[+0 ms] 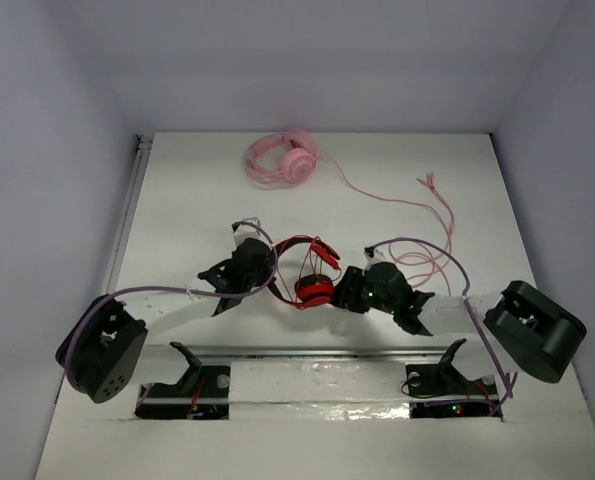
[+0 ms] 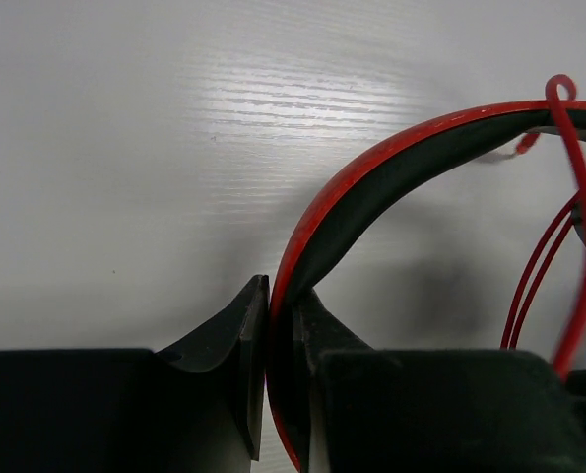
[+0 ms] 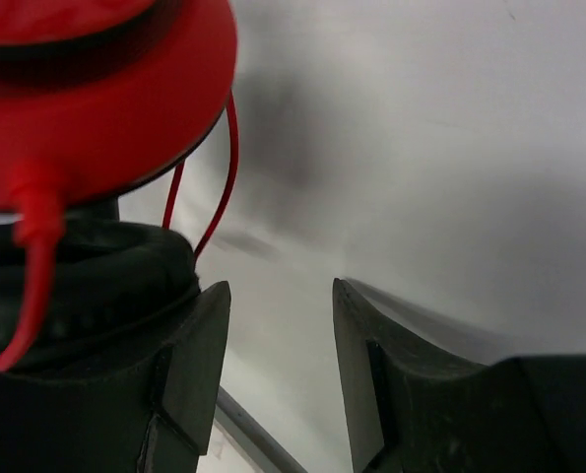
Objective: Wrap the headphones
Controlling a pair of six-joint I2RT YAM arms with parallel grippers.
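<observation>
One pair of headphones [image 1: 314,278] sits near the middle of the white table [image 1: 197,190], between the two grippers. Its black headband [image 2: 371,187], edged in red, arches upward, and loops of thin red cable [image 2: 580,227] hang beside the band in the left wrist view. The left gripper [image 2: 280,365] holds the headband: its two fingers are pressed onto the band from either side, pinching it near its middle. In the right wrist view, a red ear cup [image 3: 96,108] with a black cushion [image 3: 76,281] fills the upper left. The right gripper [image 3: 281,374] has its jaws spread with only bare table showing between them, and the cushion lies just beside the outer face of one finger. Well apart, at the far edge of the table, rest pink headphones [image 1: 285,158], whose pink cable [image 1: 448,215] trails toward the right side of the table.
</observation>
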